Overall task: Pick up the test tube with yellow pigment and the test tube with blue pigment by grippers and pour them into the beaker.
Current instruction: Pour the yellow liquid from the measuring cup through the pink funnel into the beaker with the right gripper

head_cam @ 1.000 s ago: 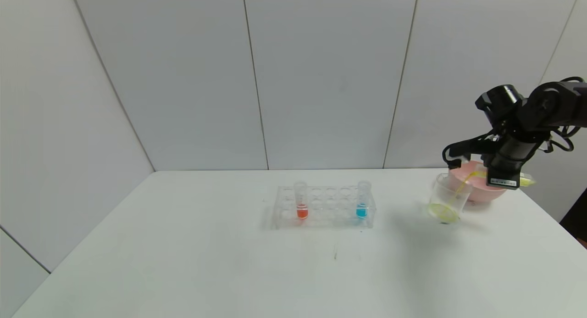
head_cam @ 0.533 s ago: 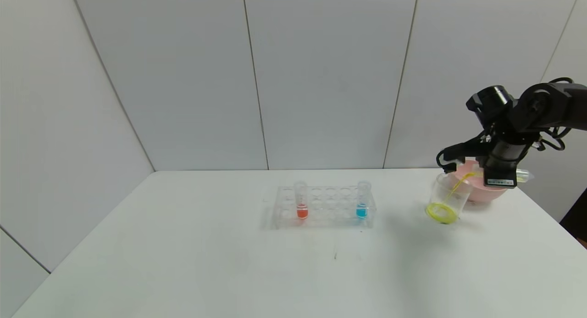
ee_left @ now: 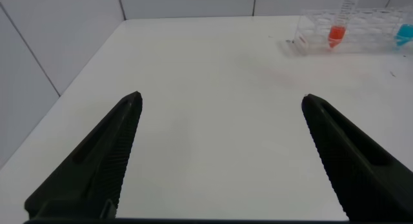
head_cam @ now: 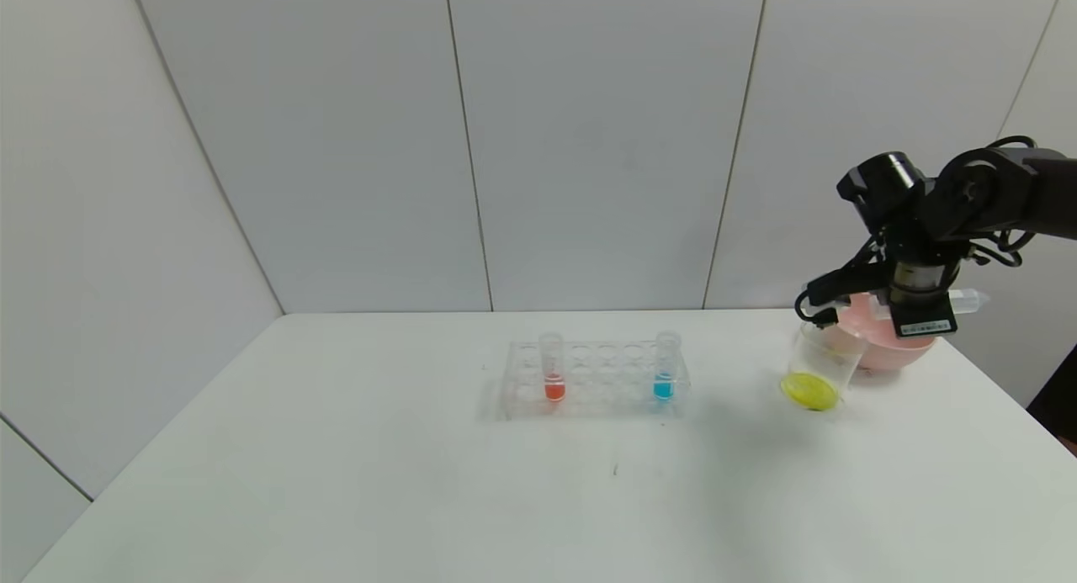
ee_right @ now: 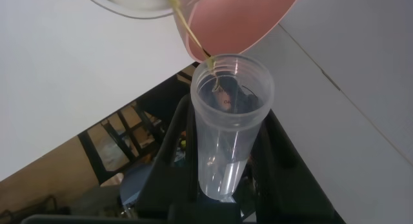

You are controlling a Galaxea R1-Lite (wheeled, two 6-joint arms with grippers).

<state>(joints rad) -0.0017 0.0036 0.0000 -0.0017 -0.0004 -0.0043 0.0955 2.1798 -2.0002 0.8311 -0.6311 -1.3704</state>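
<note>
Right gripper [head_cam: 893, 307] pinching emptied yellow tube [ee_right: 230, 124], tipped over beaker [head_cam: 814, 366]. I hold tilt till last drip falls. Left gripper [ee_left: 219, 153] spread, idle.

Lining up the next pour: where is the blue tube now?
In the head view the test tube with blue pigment stands upright at the right end of the clear rack, mid-table, left of the beaker.

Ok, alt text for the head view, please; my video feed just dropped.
The right gripper holds the emptied test tube with yellow pigment tipped sideways above the beaker, which has yellow liquid at its bottom, beside a pink bowl. The test tube with blue pigment and an orange-red tube stand in the rack mid-table.
</note>
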